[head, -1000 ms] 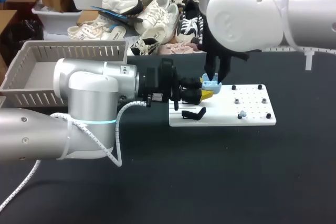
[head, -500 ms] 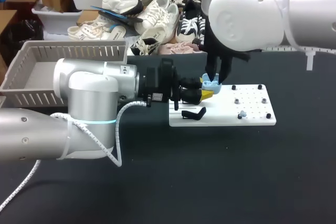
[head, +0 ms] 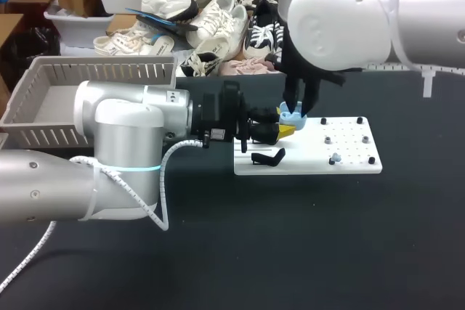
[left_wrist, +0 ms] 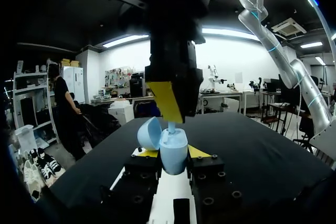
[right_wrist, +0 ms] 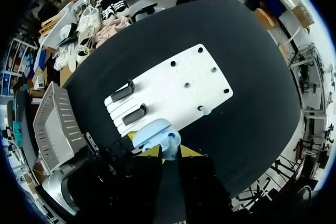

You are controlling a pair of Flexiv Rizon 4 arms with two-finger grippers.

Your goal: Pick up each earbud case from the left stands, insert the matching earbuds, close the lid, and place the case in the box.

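The light-blue earbud case [left_wrist: 172, 153] sits lid-open between the yellow tips of my left gripper [left_wrist: 172, 155], which is shut on it just above the left end of the white board [head: 349, 154]. Its lid [left_wrist: 149, 132] tilts back to one side. My right gripper [head: 294, 109] comes straight down onto the case [head: 290, 116], shut on a light-blue earbud [left_wrist: 171, 127] whose stem reaches into the case. In the right wrist view that earbud [right_wrist: 170, 145] shows between the fingers over the case [right_wrist: 152, 131]. A second earbud [head: 335, 157] rests on a peg of the board.
Two black stands [right_wrist: 122, 91] [right_wrist: 135, 115] sit empty at the board's left end, one showing in the head view [head: 267, 157]. Small black pegs dot the board's right half. A grey slatted basket [head: 43, 99] stands at the table's far left.
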